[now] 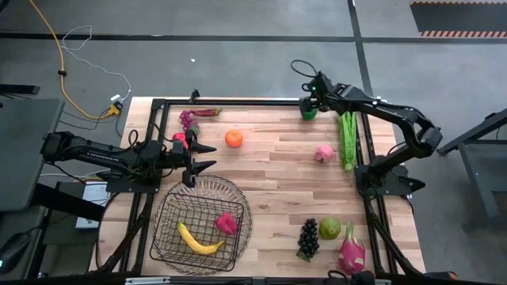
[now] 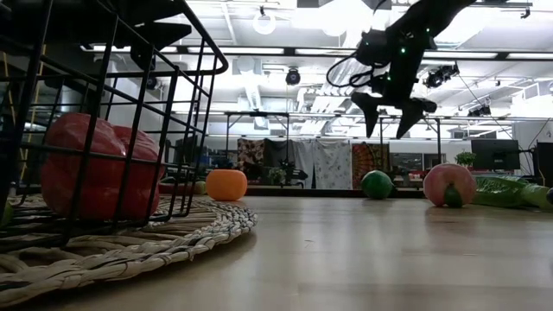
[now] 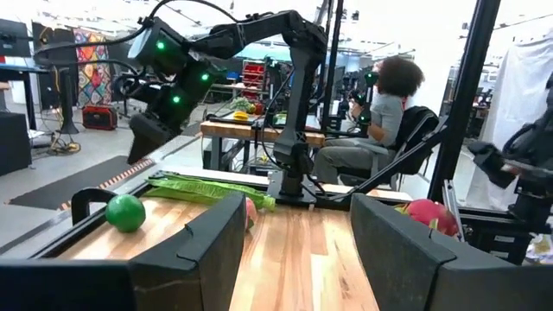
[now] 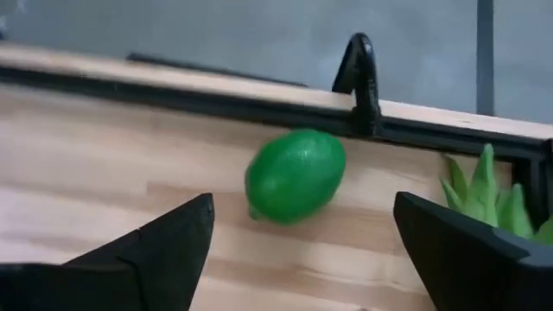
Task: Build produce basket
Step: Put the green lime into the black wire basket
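High view shows the right arm stretched from its base at the frame's right edge toward the upper middle, its elbow bent near the right border and its right gripper (image 1: 310, 101) poised above the lime (image 1: 308, 113) at the table's far rail. Seen low across the table, that gripper hangs in the upper right of the frame with fingers spread wide and pointing down, nothing between them, the lime resting on the wood below it. The right wrist camera confirms the released state: the lime (image 4: 295, 175) lies on the boards beside the leafy green vegetable (image 4: 488, 203). On the left of the overhead frame, the left arm reaches rightward, its left gripper (image 1: 202, 157) hovering high above the table, fingers parted and holding nothing. The basket sits lower left, containing a banana (image 1: 198, 241) and a red fruit (image 1: 226, 223).
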Robot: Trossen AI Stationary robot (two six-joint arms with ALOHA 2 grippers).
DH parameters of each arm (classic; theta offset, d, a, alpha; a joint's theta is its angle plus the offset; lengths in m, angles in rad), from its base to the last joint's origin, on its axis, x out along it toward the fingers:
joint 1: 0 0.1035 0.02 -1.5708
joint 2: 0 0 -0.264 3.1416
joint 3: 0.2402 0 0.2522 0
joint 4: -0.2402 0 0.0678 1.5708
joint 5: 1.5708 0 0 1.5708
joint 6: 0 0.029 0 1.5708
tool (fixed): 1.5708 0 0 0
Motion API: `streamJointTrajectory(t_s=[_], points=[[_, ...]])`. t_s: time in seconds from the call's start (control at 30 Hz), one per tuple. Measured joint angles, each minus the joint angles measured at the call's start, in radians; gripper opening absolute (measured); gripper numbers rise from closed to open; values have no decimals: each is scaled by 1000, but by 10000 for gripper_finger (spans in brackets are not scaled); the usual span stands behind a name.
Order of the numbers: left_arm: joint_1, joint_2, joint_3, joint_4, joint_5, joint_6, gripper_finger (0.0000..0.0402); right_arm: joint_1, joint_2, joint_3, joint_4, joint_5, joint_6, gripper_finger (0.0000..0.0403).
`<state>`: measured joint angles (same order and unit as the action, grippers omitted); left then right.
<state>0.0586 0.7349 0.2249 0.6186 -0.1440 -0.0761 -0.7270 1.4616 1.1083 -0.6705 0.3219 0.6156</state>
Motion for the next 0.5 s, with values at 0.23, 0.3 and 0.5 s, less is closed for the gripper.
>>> streamJointTrajectory(t_s=[0.23, 0.3, 0.5], points=[[0, 0, 0, 0, 2, -11, 200, -24, 0, -179, 282, -65, 125, 348], [0, 0, 0, 0, 2, -10, 200, -43, 0, -220, 325, -45, 176, 348], [0, 0, 0, 2, 2, -9, 200, -67, 0, -318, 456, -34, 275, 348]])
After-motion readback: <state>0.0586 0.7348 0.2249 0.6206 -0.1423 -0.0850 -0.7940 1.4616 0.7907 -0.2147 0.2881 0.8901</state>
